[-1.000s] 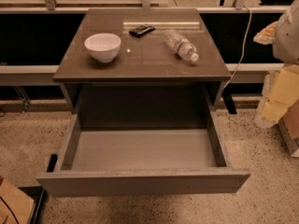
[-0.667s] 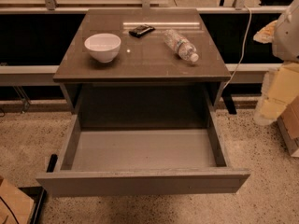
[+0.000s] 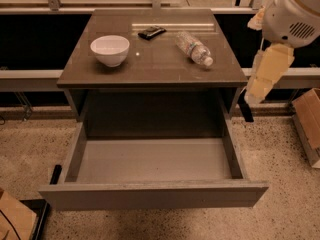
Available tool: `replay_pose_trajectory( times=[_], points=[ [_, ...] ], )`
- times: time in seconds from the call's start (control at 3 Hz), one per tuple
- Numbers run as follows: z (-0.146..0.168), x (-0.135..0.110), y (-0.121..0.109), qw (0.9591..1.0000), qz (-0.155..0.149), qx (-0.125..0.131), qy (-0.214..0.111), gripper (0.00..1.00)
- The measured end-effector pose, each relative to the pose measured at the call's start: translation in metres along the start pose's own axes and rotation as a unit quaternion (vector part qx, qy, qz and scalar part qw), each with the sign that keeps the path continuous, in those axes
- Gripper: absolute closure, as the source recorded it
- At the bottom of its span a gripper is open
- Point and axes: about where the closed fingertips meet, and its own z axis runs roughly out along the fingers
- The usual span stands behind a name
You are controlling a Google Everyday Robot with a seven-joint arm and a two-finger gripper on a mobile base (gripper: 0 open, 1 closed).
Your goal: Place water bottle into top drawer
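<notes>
Far left of the jaws, on the worktop point(image 3: 160, 66): white bowl point(image 3: 110, 49), upright, plain white inside showing. Nearer the jaws, toward the back: small black flat object point(image 3: 151, 32). Closer still: water bottle point(image 3: 194, 48) on its side, white cap toward the front right, pale label unreadable. Below and left of the jaws: top drawer point(image 3: 150, 196) pulled out, pale grey floor in view. Just off the worktop's right edge, apart from the bottle: gripper point(image 3: 257, 84) hanging tip-down. Jaws apart or together: apart.
</notes>
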Motion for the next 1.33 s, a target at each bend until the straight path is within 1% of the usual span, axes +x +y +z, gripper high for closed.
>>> replay_pose_trajectory(
  times=[0.33, 0.67, 1.0, 1.33],
  points=[
    [-0.002, -0.005, -0.006, 1.0, -0.002, 0.005, -0.006, 0.0],
    [0.01, -0.01, -0.016, 0.9989, 0.035, 0.017, -0.027, 0.0],
    [0.039, -0.034, -0.075, 0.9859, 0.113, 0.057, -0.11, 0.0],
    [0.064, -0.041, -0.118, 0.9696, 0.168, 0.074, -0.162, 0.0]
  ],
)
